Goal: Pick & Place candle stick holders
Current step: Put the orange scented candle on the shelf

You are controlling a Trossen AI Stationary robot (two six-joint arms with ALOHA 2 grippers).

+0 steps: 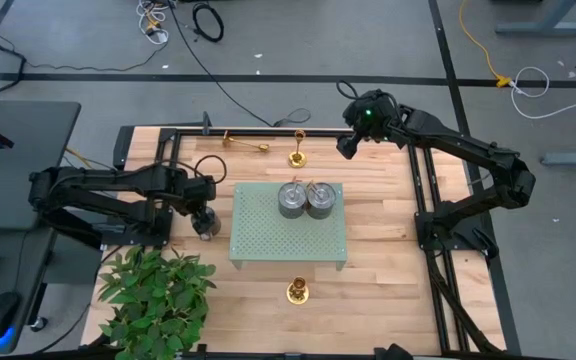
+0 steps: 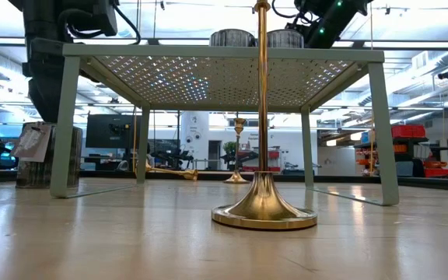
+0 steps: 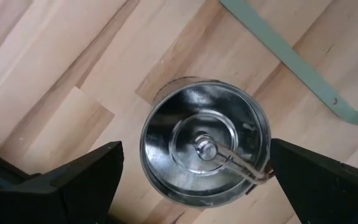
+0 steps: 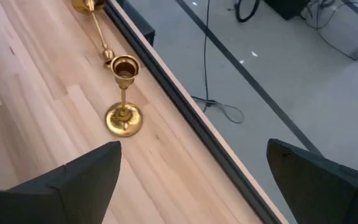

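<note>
Basically three shiny gold brass candle stick holders on the light wooden tabletop [image 1: 388, 250]: upright holder [image 1: 297, 152] near the far edge, toppled holder [image 1: 244, 143] lying just beside it toward the far left corner, third upright holder [image 1: 297, 290] near the near edge, in front of the pale green perforated metal stand [image 1: 288, 240]. Likely stiff, fairly heavy for size, slick polished metal; thin stem tips easily, so best gripped across the stem just above the flared base or under the cup. Right gripper [image 1: 348, 143] open, empty, hovering over the far edge close to the upright holder [image 4: 123, 93]. Left gripper [image 1: 204, 222] open, empty, above a small shiny silver metal tin [image 3: 205, 149] just left of the stand. Two more grey round tins [image 1: 305, 198] on top of the stand. Far rim very close to two holders: little room there. Green leafy plant [image 1: 153, 300] crowds the near left corner; right side open.
</note>
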